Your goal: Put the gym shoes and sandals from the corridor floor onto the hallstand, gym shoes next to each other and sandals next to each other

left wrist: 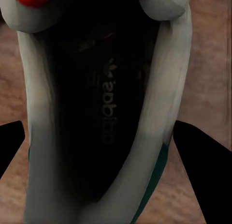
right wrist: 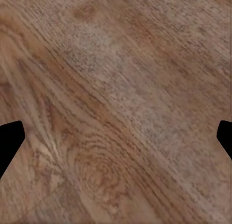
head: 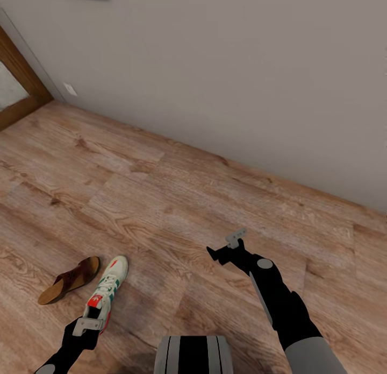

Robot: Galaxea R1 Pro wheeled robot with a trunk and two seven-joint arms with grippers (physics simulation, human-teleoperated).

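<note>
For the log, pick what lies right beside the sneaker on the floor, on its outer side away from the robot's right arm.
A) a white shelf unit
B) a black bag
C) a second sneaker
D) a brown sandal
D: in the head view a brown sandal lies on the floor next to the sneaker, on the side away from the right arm.
</note>
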